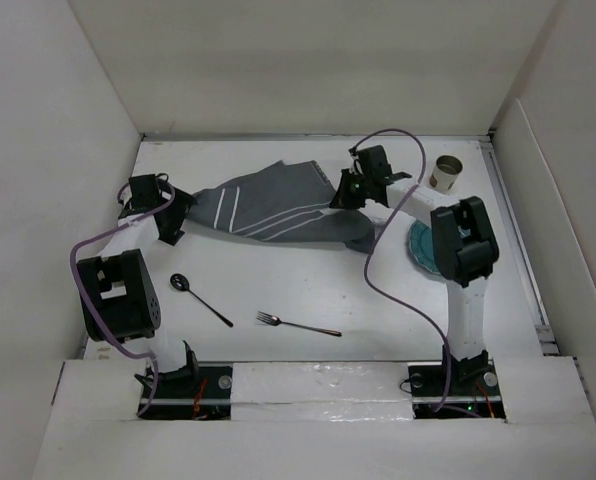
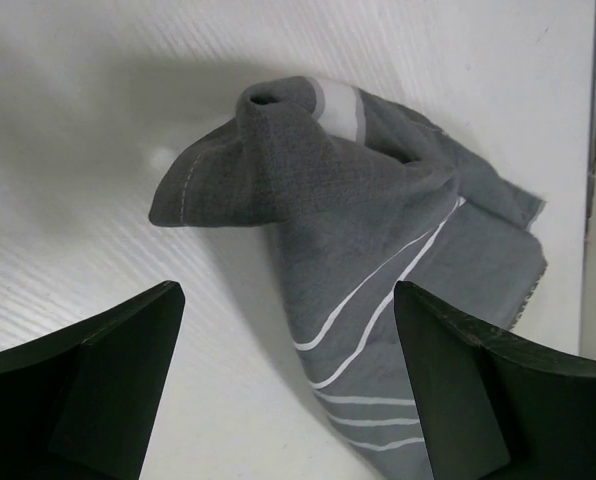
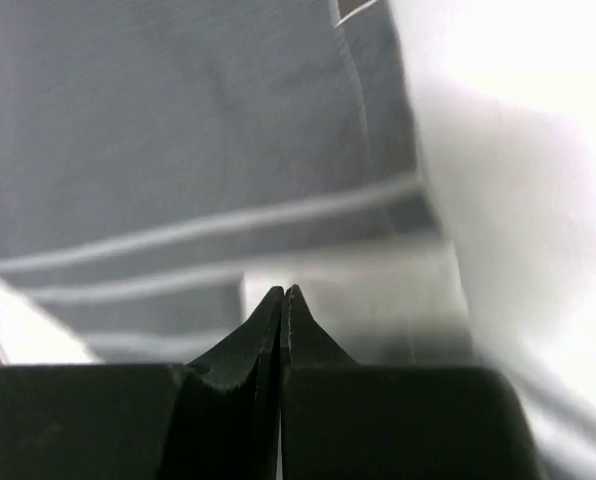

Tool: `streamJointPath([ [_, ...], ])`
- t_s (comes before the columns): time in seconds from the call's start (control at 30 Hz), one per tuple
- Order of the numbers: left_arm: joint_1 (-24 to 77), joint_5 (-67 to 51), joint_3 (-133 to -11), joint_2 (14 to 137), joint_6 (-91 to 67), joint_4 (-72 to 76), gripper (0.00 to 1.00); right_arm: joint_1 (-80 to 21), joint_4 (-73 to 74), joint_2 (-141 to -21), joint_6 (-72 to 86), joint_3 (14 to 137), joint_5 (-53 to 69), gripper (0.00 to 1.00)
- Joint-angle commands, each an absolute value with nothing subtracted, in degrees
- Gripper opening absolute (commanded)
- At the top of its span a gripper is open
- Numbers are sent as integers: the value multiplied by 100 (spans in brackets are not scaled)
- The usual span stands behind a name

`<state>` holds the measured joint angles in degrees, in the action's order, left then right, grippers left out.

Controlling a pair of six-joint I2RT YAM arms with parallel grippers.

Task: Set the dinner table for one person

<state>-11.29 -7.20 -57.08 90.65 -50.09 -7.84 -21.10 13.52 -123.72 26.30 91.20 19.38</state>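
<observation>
We see the dinner table (image 1: 298, 285) beneath both tools, its long axis unclear; the left gripper (image 2: 288, 292) gapes empty before the cloth (image 2: 378, 230), the right gripper (image 3: 281, 292) is closed tight, whether pinching cloth we cannot tell.

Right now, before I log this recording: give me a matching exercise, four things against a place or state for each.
Things: 1 cup; 2 fork; 3 plate; 4 left gripper.
States: A open, facing the grey cloth; B partly under the right arm; C far right of the dinner table; D near middle, right of the spoon.
Pairs: 1-C; 2-D; 3-B; 4-A.
</observation>
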Motion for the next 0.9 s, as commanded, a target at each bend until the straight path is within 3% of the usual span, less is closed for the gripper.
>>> streamJointPath([
  [0.0, -1134, -791, -5651, 9175, -5571, -369, 84, -2118, 720, -11339, 2304, 8432, 1881, 0],
  [0.23, -1134, -651, -5844, 9439, -5862, -211, 84, -2460, 1116, -10530, 2162, 7070, 1187, 0],
  [0.27, -1134, -537, -6036, 9553, -5862, -298, 84, -2644, 977, -10225, 2136, 6771, 873, 10],
  [0.3, -1134, -536, -6038, 9554, -5862, -308, 84, -2645, 976, -10222, 2136, 6768, 870, 10],
  [0.4, -1134, -422, -6274, 9738, -5862, -403, 84, -2847, 1351, -10143, 2127, 6706, 441, 47],
  [0.47, -1134, -396, -6424, 9878, -5792, -501, 85, -2953, 1520, -10160, 2083, 6759, 125, 55],
  [0.7, -1134, -281, -6750, 10160, -5678, -703, 85, -3383, 2389, -10520, 2171, 6821, -685, 49],
  [0.87, -1134, -158, -6794, 10187, -5678, -703, 85, -3437, 2198, -10389, 2399, 6215, -554, 46],
])
